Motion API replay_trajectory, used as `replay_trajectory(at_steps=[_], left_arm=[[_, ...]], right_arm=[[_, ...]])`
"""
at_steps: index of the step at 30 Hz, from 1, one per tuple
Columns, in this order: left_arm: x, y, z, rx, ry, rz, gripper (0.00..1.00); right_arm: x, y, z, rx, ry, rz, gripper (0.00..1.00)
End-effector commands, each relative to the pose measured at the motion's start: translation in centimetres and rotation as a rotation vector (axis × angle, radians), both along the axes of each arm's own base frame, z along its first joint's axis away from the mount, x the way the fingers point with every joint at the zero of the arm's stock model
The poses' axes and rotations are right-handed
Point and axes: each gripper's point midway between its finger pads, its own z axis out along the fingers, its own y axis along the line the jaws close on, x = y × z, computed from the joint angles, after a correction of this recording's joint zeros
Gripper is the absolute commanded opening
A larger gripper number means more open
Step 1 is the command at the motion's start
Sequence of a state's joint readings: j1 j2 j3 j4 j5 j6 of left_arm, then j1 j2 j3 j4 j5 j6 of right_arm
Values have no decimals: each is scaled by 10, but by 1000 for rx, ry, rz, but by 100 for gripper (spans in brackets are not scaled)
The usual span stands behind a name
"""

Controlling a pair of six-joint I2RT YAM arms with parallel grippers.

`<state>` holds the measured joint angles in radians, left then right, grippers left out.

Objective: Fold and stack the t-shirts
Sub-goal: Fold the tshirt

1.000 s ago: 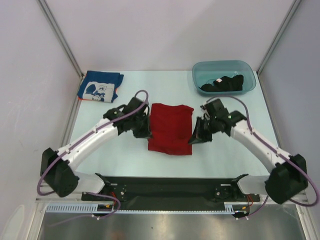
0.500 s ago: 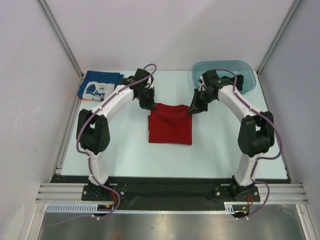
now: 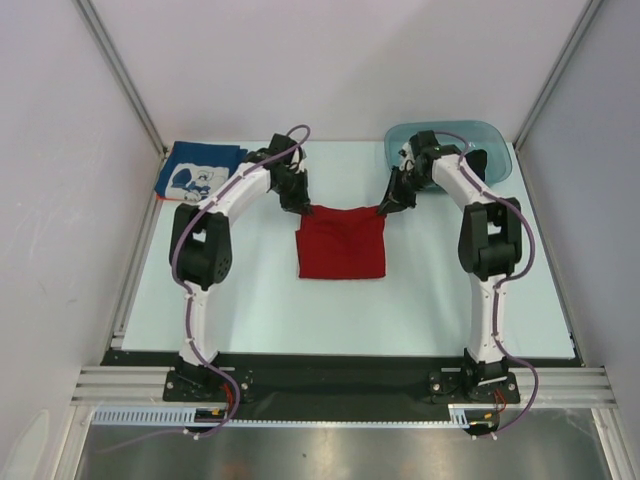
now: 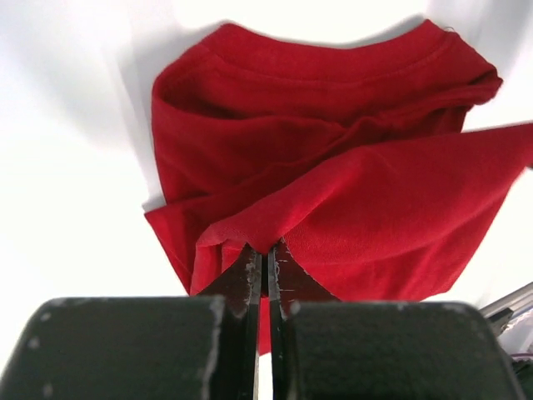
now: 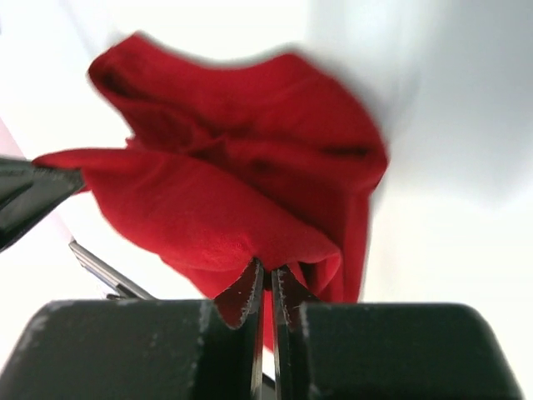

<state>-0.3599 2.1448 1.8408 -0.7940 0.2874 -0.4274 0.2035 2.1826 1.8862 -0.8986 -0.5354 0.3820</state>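
Observation:
The red t-shirt (image 3: 341, 244) lies mid-table, its far edge lifted between the two grippers. My left gripper (image 3: 302, 208) is shut on the shirt's far left corner; the pinched cloth (image 4: 333, 167) shows in the left wrist view at the gripper (image 4: 268, 250). My right gripper (image 3: 383, 209) is shut on the far right corner; the cloth (image 5: 241, 183) hangs from the gripper (image 5: 268, 271) in the right wrist view. The blue t-shirt with white print (image 3: 198, 173) lies folded at the far left. The black t-shirt (image 3: 478, 160) sits in the teal tub, mostly hidden by the right arm.
The teal plastic tub (image 3: 496, 150) stands at the far right corner. Cage posts and walls frame the table on both sides. Both arms stretch far out over the table.
Both grippers moved from the shirt's near part to its far edge, carrying the red cloth away from the bases. The shirt is now shorter, folded over itself.

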Motion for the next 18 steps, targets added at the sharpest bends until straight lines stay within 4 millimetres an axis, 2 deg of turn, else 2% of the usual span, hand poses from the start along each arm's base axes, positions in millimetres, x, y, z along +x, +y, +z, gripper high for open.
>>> replay_trajectory(at_steps=[1, 4, 5, 6, 7, 8, 9, 10, 11, 12, 13, 14, 15, 16, 17, 18], left_arm=[[29, 2, 11, -45, -58, 26, 2], [52, 4, 5, -52, -77, 47, 8], [60, 9, 5, -44, -87, 66, 7], [71, 10, 15, -44, -119, 80, 9], [77, 13, 15, -40, -124, 100, 11], [84, 23, 11, -10, -127, 138, 28], [90, 24, 18, -18, -146, 151, 35], [94, 27, 21, -14, -155, 163, 36], [95, 32, 29, -1, -171, 176, 41], [96, 35, 35, 8, -188, 184, 45], [93, 36, 38, 18, -192, 184, 47], [89, 38, 45, 18, -199, 186, 58], [87, 38, 68, -3, -248, 186, 59], [73, 35, 62, -22, -221, 167, 59], [74, 30, 71, -62, -262, 156, 56], [59, 26, 75, -99, -257, 134, 54]], right_arm=[[24, -2, -4, 29, -33, 21, 8], [39, -7, -14, 29, -36, 7, 10], [53, -8, -16, 30, -52, 3, 12], [59, -8, -14, 32, -65, 7, 15], [63, -10, -17, 13, -63, 2, 25], [77, -12, -9, 4, -97, -10, 32], [82, -15, -4, -8, -112, -20, 37], [85, -17, 0, -17, -122, -28, 42], [87, -18, 6, -17, -134, -29, 44], [88, -20, 20, -28, -169, -27, 46], [85, -27, 21, -64, -166, -36, 52], [82, -31, 26, -85, -168, -38, 55], [75, -35, 35, -104, -178, -28, 56], [66, -35, 36, -109, -158, -17, 57], [59, -34, 38, -107, -153, -9, 57], [51, -25, 41, -99, -151, 12, 56]])
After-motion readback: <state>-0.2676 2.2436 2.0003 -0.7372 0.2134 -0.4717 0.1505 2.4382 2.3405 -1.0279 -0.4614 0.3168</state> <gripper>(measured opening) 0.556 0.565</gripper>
